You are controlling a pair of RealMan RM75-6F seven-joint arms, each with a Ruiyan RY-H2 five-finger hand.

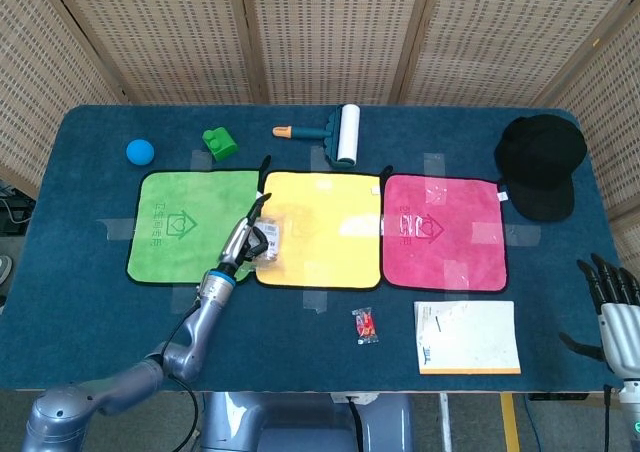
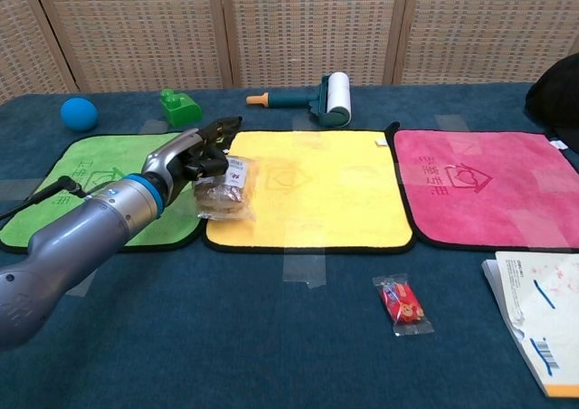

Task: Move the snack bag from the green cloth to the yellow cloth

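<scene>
The left hand [image 2: 197,154] reaches forward low over the desk, fingers pushing the snack bag [image 2: 226,187], which lies just ahead of it on the yellow cloth's [image 2: 335,192] near-left edge, green cloth [image 2: 81,187] behind.

The right hand [image 1: 612,302] rests apart, fingers spread and empty.

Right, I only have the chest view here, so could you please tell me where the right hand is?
Observer: The right hand is by the table's near right corner, fingers apart, holding nothing.
Operator: Thank you. What is the dark shape at my right edge?
Observer: A black cap, lying just beyond the pink cloth's far right corner.
Operator: And seen from above, where is the bag?
Observer: The snack bag, pushed by the left hand, is over the yellow cloth's left border.
</scene>
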